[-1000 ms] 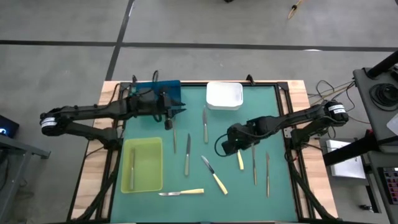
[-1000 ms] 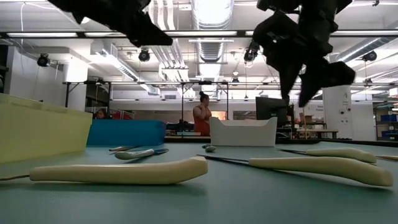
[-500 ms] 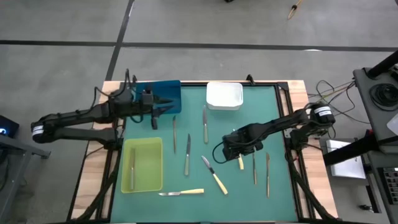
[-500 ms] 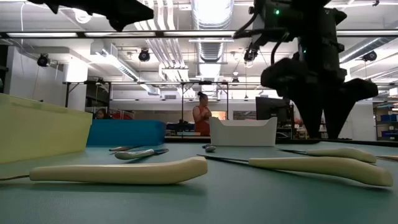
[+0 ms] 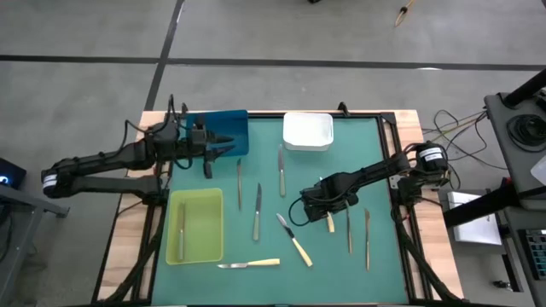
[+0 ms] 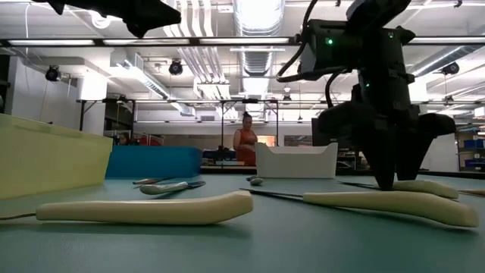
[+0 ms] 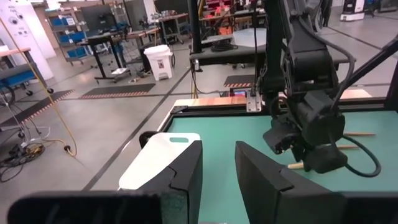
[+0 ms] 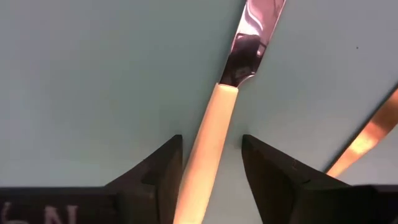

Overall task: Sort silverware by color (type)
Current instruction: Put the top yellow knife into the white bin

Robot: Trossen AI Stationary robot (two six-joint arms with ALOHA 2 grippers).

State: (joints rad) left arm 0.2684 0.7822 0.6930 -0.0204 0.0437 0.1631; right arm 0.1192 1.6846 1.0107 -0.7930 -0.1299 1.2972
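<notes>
My right gripper (image 5: pixel 327 213) points down at the mat, open. Its two fingers stand on either side of the pale yellow handle (image 8: pixel 208 137) of a knife (image 5: pixel 329 222) lying flat right of the middle. Whether they touch the handle, I cannot tell. My left gripper (image 7: pixel 217 174) hangs open and bare, level, over the blue tray (image 5: pixel 223 126) at the far left. More silverware lies on the mat: two other yellow-handled knives (image 5: pixel 294 239) (image 5: pixel 249 264) and several grey pieces (image 5: pixel 257 223) (image 5: pixel 281 169). One utensil (image 5: pixel 181 230) lies in the yellow-green tray (image 5: pixel 209 205).
A white tray (image 5: pixel 307 130) stands at the far middle. Two grey utensils (image 5: pixel 348 230) (image 5: pixel 367 239) lie just right of my right gripper. A copper-looking strip (image 8: pixel 364 137) shows beside the knife. Bare mat lies between the trays and along the near right.
My right gripper has come down from above the mat until its fingertips stand around the knife's yellow handle, tipping more upright. My left gripper has drawn back toward the table's left edge and risen over the blue tray.
</notes>
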